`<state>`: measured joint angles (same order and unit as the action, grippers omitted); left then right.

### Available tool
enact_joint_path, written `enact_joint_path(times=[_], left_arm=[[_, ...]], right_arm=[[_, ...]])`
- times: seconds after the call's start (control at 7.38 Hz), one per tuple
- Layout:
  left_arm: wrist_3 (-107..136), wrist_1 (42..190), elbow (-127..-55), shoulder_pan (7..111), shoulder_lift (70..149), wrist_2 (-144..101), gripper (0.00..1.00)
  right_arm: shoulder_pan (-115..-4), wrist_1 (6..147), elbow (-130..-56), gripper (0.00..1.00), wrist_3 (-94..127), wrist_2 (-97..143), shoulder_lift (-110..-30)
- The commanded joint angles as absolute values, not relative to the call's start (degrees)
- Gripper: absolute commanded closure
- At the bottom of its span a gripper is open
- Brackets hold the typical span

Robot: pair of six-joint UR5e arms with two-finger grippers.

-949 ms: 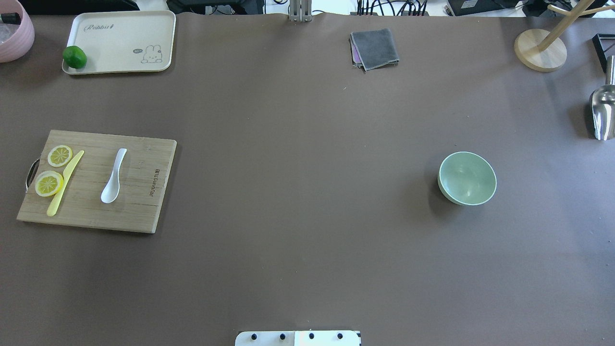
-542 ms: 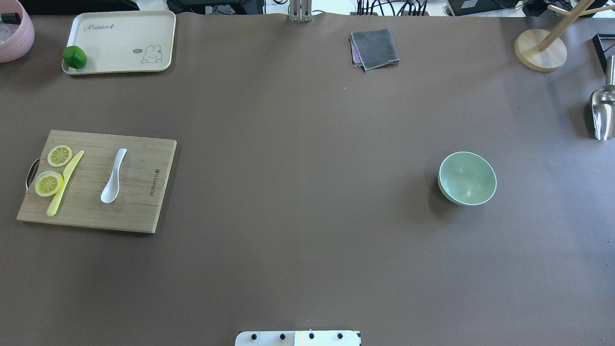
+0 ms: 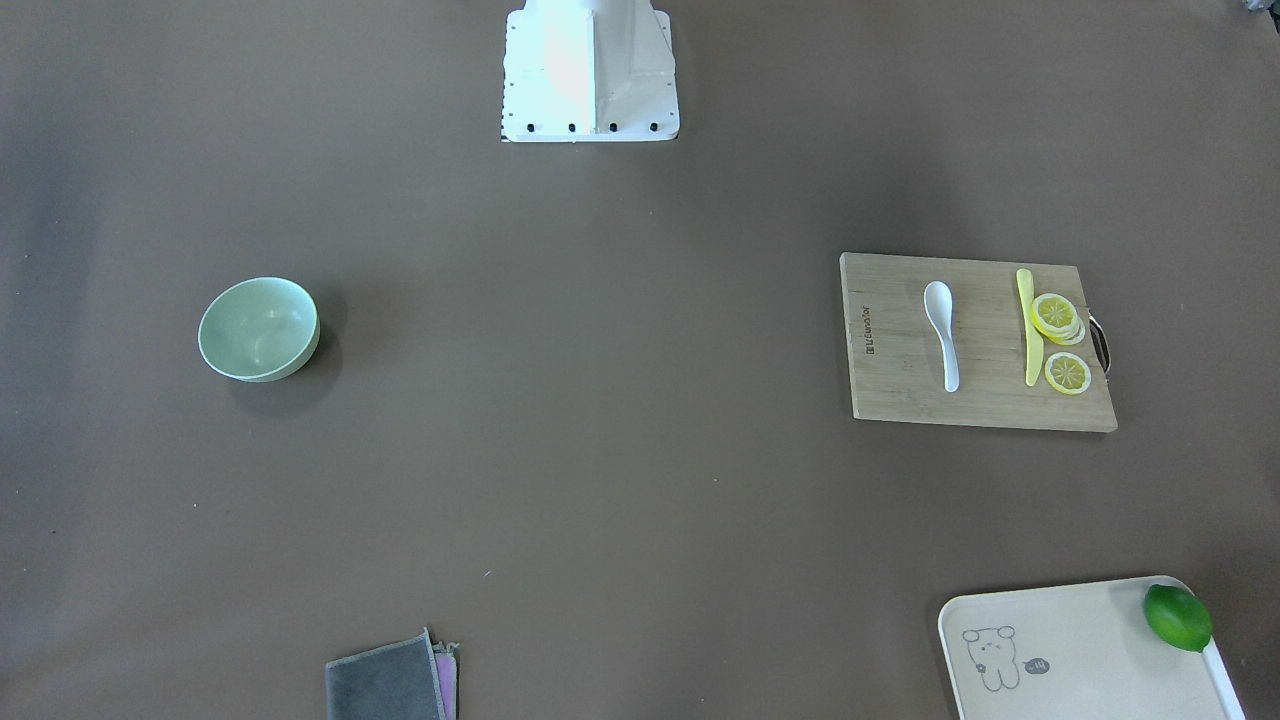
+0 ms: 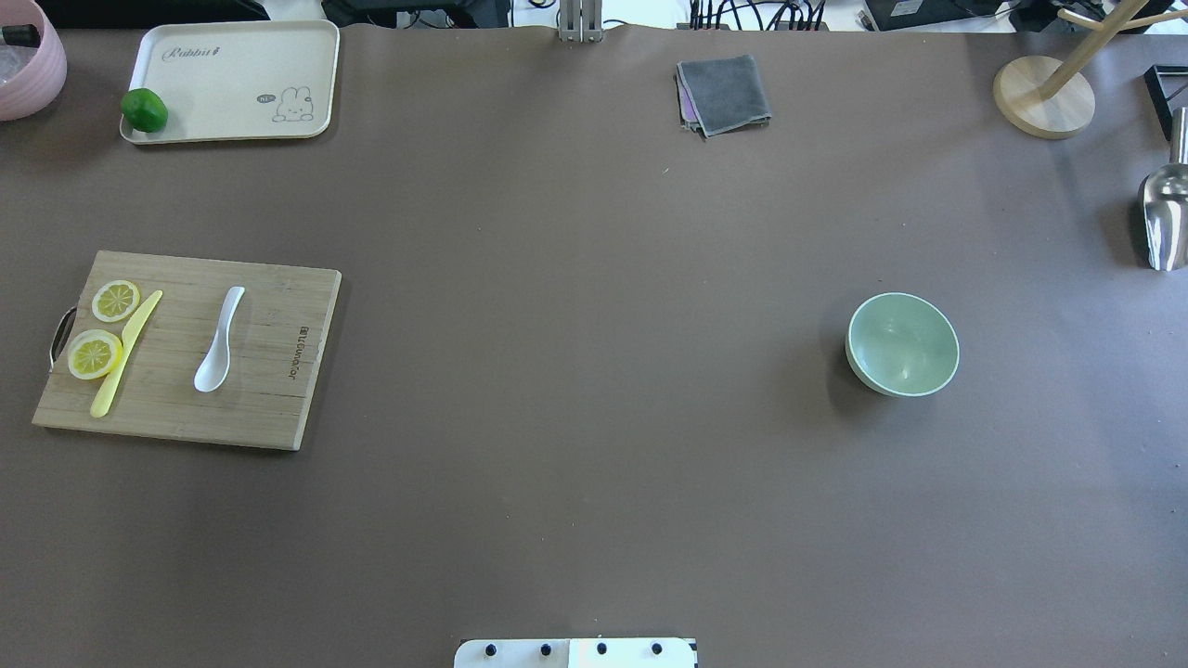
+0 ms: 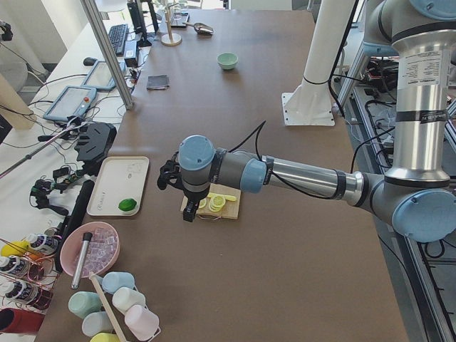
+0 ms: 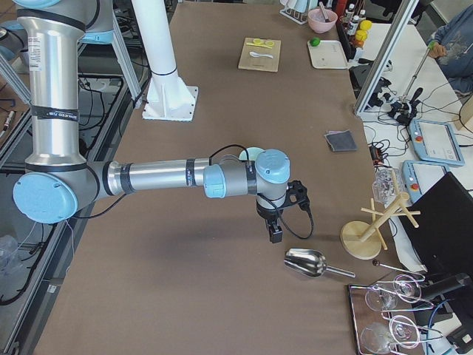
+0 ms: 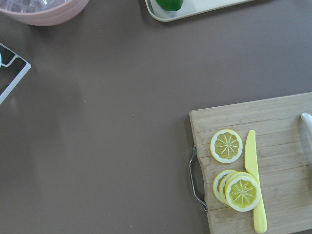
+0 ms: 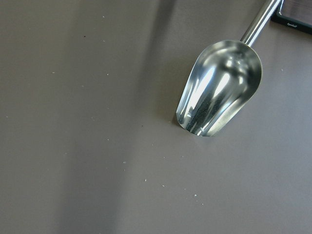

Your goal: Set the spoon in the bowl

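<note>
The white spoon (image 4: 219,341) lies flat on a wooden cutting board (image 4: 269,399) at the left-centre of the overhead frame, scoop toward the bottom edge and handle angled up and to the right. It shares the board with a yellow knife (image 4: 126,353) and lemon slices (image 4: 96,353) to its left, touching neither. The mint-green bowl (image 4: 902,344) stands upright on the brown counter (image 4: 575,371) at right-centre, well apart from the board, with nothing inside.

In the view from the counter's left end, the left end effector (image 5: 189,211) hangs above the counter beside the board; how far its fingers are spread cannot be told, and nothing is seen in its hold. In the view from the right end, the right end effector (image 6: 275,233) hangs above the counter near a metal scoop (image 6: 306,262). Its opening likewise cannot be told.

A cream tray (image 4: 232,83) carrying a lime (image 4: 144,110) sits in the upper left of the overhead frame, and a folded grey cloth (image 4: 724,94) lies near the top centre.
</note>
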<state>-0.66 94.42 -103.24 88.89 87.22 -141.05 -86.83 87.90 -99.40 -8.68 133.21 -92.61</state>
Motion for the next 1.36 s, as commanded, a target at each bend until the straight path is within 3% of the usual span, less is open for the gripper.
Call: enact_joint_path(times=[0.0, 0.41, 1.08, 1.22], left_arm=[[7.26, 103.99, -103.19, 86.5, 86.58, -141.06, 0.02], [27.53, 107.75, -105.46, 72.73, 89.71, -134.96, 0.03], [38.49, 107.75, -104.5, 58.3, 95.18, -123.87, 0.03], [38.76, 107.75, -104.5, 57.58, 95.27, -123.14, 0.03]], right_arm=[[-82.48, 85.8, -102.11, 0.0, -0.25, 136.4, -92.55], [-68.08, 67.97, -101.95, 0.0, 28.75, 130.98, -93.16], [-51.88, 64.6, -102.74, 0.02, 45.68, 121.67, -88.34], [-49.85, 64.69, -101.87, 0.08, 45.79, 119.55, -87.98]])
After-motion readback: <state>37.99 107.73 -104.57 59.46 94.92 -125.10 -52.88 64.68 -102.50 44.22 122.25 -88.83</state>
